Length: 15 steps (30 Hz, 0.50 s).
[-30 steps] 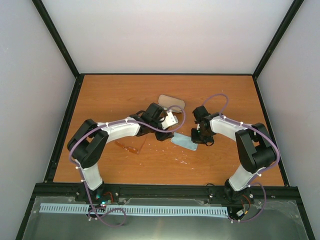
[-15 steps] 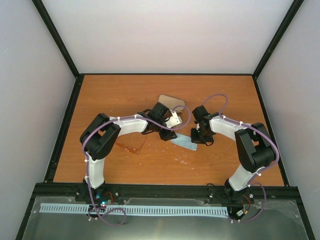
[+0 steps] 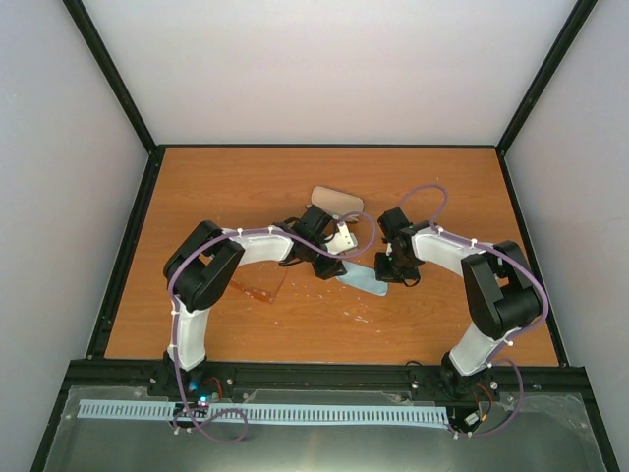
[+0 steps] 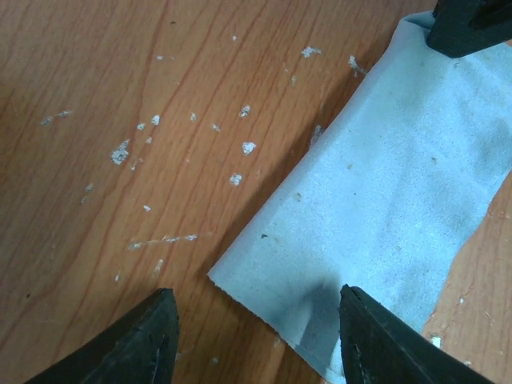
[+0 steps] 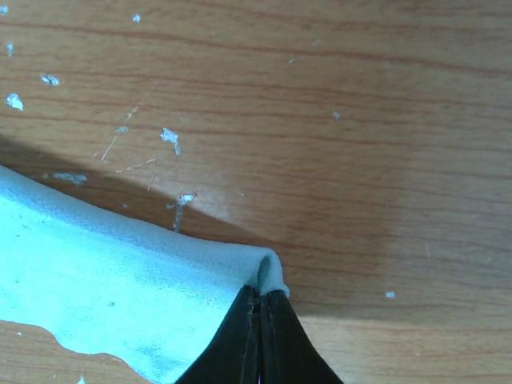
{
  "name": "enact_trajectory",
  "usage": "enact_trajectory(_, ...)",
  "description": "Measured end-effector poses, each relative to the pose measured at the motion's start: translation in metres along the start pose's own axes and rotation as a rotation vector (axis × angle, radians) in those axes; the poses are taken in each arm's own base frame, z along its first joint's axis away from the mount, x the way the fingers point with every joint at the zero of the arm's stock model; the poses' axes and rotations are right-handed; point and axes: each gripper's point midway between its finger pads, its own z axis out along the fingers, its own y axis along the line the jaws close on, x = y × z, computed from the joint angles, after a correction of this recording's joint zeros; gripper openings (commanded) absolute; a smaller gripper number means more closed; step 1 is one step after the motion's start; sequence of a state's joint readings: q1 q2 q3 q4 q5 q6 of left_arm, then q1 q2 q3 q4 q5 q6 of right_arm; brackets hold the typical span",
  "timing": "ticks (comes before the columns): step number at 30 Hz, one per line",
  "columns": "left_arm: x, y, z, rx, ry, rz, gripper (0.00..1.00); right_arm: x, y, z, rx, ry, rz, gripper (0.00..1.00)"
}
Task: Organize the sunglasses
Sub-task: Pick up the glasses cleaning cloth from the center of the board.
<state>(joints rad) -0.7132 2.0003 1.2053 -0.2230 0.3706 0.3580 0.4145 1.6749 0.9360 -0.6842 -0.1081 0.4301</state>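
- Desk (image 3: 432,187), top camera: grey-brown case (image 3: 336,200) lies flat toward the far side, near edge hidden by the left wrist. Can't see inside it, can't tell if anything is in there.
- Sunglasses (image 3: 257,285) lie on bare wood at left-centre, under the left arm (image 3: 251,248), well apart from the case and not in it.
- Light-blue cloth (image 3: 362,279) lies flat at centre, between the two claws.
- Left claw (image 3: 331,266) is at the cloth's left end, right claw (image 3: 391,271) at its right end.
- Left wrist camera: left claw (image 4: 256,344) is open, holding nothing. One finger (image 4: 156,336) is over bare desk (image 4: 120,80), the other (image 4: 376,344) is over the cloth (image 4: 392,184), and the near cloth edge runs between them. Can't tell if the tips touch down.
- Right claw (image 4: 470,24) shows at the top corner, on the cloth's far end.
- Right wrist camera: right claw (image 5: 262,320) is closed, pinching a raised corner of the cloth (image 5: 104,296). The corner is puckered up off the desk (image 5: 336,120).
- Versus a second ago, top camera: left arm has swung right, elbow closer to centre, and its claw has come up to the cloth.
- Case is more covered by the wrist now.
- Right arm, cloth and sunglasses are in the same spots.
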Motion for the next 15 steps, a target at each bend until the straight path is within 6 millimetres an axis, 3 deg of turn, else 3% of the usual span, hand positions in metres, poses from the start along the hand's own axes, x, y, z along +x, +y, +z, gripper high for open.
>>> enact_trajectory(5,-0.0019,0.0011,0.0014,-0.002,-0.008,0.002,0.52,0.0,0.0,0.0,0.0,0.0,0.0,0.03)
enact_trajectory(15,-0.0099,0.0032,0.0082,0.015,-0.026,-0.002,0.28,0.0,0.0,0.0,0.0,0.0,0.0,0.03)
